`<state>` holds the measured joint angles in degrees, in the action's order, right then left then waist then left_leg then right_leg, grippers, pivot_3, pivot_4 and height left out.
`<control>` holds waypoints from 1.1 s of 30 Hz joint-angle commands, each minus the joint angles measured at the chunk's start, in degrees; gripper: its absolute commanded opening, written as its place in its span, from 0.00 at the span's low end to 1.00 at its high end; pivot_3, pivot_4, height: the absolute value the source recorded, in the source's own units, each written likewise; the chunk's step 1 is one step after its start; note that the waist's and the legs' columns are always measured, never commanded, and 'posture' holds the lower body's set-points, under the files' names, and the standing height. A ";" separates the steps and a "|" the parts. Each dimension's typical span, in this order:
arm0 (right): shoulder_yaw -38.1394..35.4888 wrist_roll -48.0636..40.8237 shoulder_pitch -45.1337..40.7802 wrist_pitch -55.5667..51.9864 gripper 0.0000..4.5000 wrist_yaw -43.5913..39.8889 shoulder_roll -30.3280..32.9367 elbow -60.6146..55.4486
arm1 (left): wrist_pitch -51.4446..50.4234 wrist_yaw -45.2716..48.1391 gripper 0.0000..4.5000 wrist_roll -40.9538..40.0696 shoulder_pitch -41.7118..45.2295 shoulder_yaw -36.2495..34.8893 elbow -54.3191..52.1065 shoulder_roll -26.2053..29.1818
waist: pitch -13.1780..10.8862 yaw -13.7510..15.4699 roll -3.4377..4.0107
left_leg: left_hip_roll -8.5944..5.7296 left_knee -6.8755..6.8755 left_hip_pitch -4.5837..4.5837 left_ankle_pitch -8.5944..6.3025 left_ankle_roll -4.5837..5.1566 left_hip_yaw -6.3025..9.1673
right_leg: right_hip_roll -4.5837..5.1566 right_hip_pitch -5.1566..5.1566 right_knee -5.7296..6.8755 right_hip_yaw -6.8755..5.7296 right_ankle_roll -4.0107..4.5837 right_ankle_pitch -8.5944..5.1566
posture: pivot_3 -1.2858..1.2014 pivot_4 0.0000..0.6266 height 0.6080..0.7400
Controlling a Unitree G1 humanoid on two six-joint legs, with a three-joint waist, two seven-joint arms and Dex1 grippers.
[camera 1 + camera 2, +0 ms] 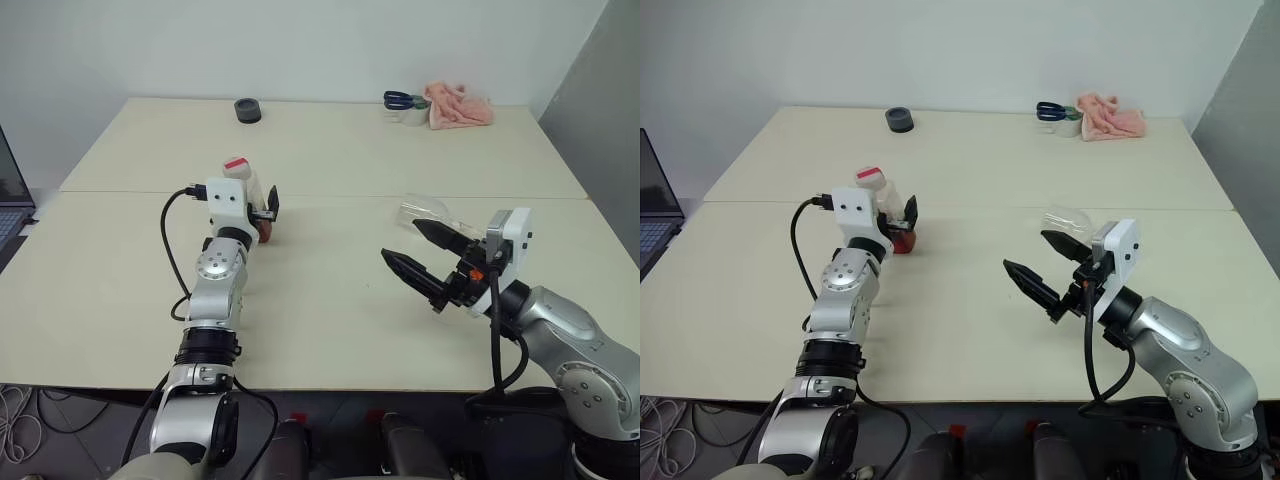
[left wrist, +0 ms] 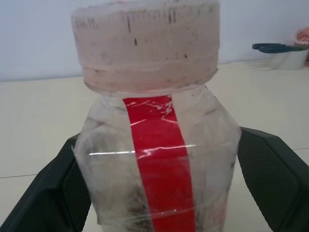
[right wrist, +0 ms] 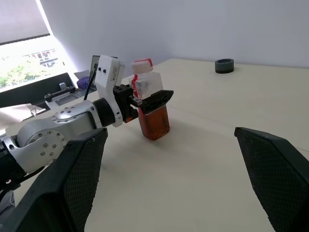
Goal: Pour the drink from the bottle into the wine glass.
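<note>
The bottle [image 3: 147, 87], clear plastic with a red label strip and a pink-red cap, stands upright left of the table's middle. The amber drink [image 3: 154, 123] fills its lower part. My left gripper [image 1: 258, 208] is open, with a black finger [image 2: 273, 181] on each side of the bottle's body. To the right, my right gripper [image 1: 400, 240] hangs open above the table with nothing between its fingers. Just beyond its upper finger shows the clear bowl of the wine glass [image 1: 425, 210]. The glass's stem and foot are hidden behind the gripper.
A small dark round object [image 1: 247, 110] sits at the far side of the cream table [image 1: 330, 290]. At the far right lie blue-handled scissors [image 1: 402, 99] on a tape roll and a pink cloth [image 1: 458, 106]. A laptop [image 1: 12, 195] is beyond the left edge.
</note>
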<state>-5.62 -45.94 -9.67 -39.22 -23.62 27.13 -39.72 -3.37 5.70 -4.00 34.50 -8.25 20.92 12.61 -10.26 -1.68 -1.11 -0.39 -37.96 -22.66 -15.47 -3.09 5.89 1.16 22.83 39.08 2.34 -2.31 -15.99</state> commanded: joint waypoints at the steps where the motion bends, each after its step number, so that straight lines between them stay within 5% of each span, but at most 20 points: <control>1: -0.79 -0.95 -0.13 0.77 1.00 -0.07 0.26 -1.51 | 1.42 -0.06 1.00 0.07 1.50 -0.37 -1.42 0.86 | 0.00 0.00 0.00 | 0.00 0.00 0.00 0.00 0.00 0.00 | 0.00 0.00 0.00 0.00 0.00 0.00 | 0.52 0.24 1.00; 6: -0.92 -0.96 0.22 0.88 1.00 -0.06 0.20 -1.44 | 1.97 0.06 1.00 0.28 1.72 -0.15 -1.15 1.13 | 0.00 0.00 0.00 | 0.00 0.00 0.00 0.00 0.00 0.00 | 0.00 0.00 0.00 0.00 0.00 0.00 | 0.52 0.24 1.00; 17: -1.24 -0.82 -0.06 1.04 1.00 0.44 -0.09 -1.03 | 3.75 0.67 0.40 -0.46 2.27 -0.36 -0.44 1.21 | 0.00 0.00 0.00 | 0.00 0.00 0.00 0.00 0.00 0.00 | 0.00 0.00 0.00 0.00 0.00 0.00 | 0.52 0.24 1.00; 25: 1.72 3.43 -3.85 1.10 1.00 0.33 0.72 1.46 | -0.63 1.72 0.40 -0.76 2.84 1.01 -1.62 0.42 | 0.00 -0.04 0.00 | 0.00 0.00 0.01 0.00 0.00 -0.01 | 0.00 0.00 0.01 0.00 0.00 0.00 | 0.52 0.24 1.00; 33: 8.41 14.57 -19.62 3.63 1.00 2.03 -4.34 14.76 | -7.19 21.39 0.40 -4.15 3.60 13.71 -9.93 -3.10 | 0.00 0.27 0.00 | -0.07 -0.01 -0.11 0.11 -0.16 0.05 | 0.04 0.04 -0.07 -0.04 0.00 0.02 | 0.52 0.24 1.00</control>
<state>3.29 -32.12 -27.81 -36.99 -22.22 23.54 -25.06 -9.69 22.58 -6.35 37.48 3.15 15.59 9.65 -10.26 -1.41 -1.11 -0.46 -37.96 -22.84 -15.33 -3.29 5.90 1.23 22.96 39.01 2.33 -2.31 -15.97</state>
